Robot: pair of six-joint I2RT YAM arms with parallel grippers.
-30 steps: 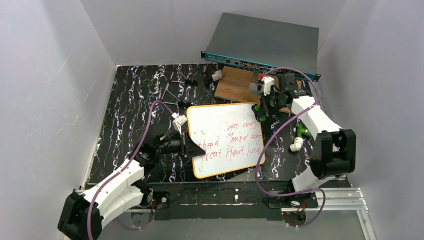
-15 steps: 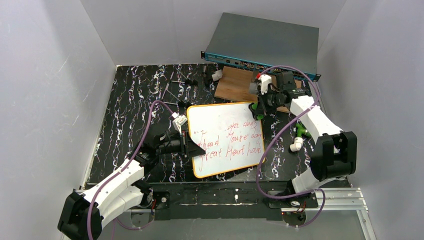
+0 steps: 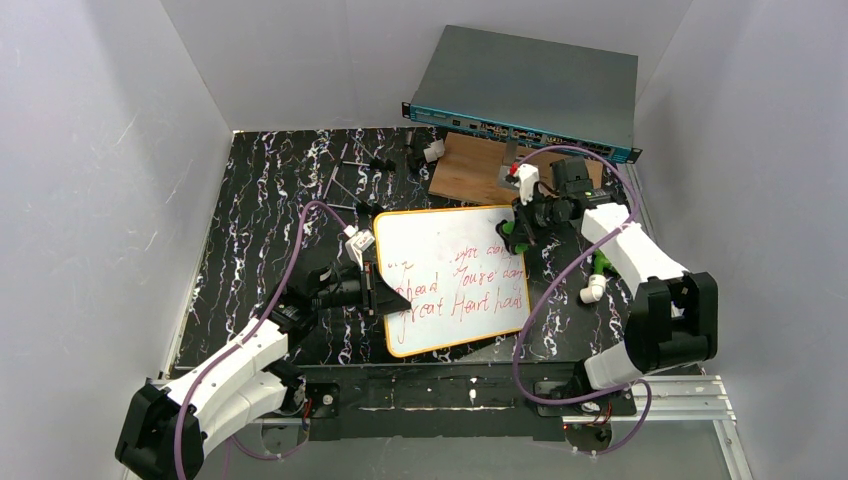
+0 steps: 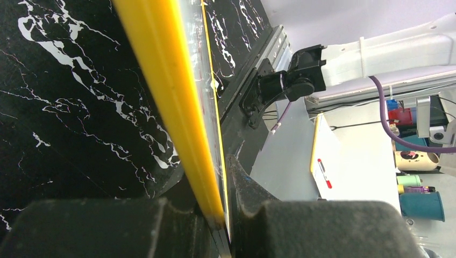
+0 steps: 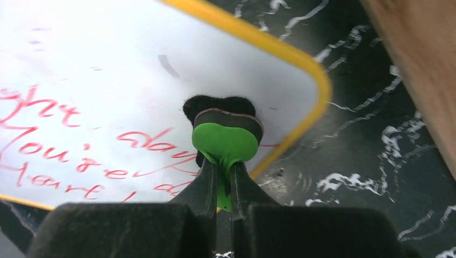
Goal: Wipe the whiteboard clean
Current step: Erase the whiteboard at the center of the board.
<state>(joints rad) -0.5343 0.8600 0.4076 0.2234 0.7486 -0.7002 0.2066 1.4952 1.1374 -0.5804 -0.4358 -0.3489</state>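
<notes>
The whiteboard (image 3: 450, 275) is held up above the black marbled tabletop (image 3: 260, 200), its left edge pinched between the left fingers (image 4: 253, 196). The right fingers (image 5: 201, 185) clamp a green eraser (image 5: 225, 141) over the board's far right corner. Only the wrist views show both grips up close; the overhead view takes in the full board and its red writing.

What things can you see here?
whiteboard: one, white, yellow frame, red writing, middle of table
eraser: one, green and black, at whiteboard's far right corner
wooden board: one, brown, behind whiteboard
metal box: one, grey, teal front, far edge
small parts: two, green and white, right of whiteboard
metal rods: few, grey, far left
table: one, black marbled
left gripper: one, black, shut on whiteboard's left edge
right gripper: one, black, shut on eraser
</notes>
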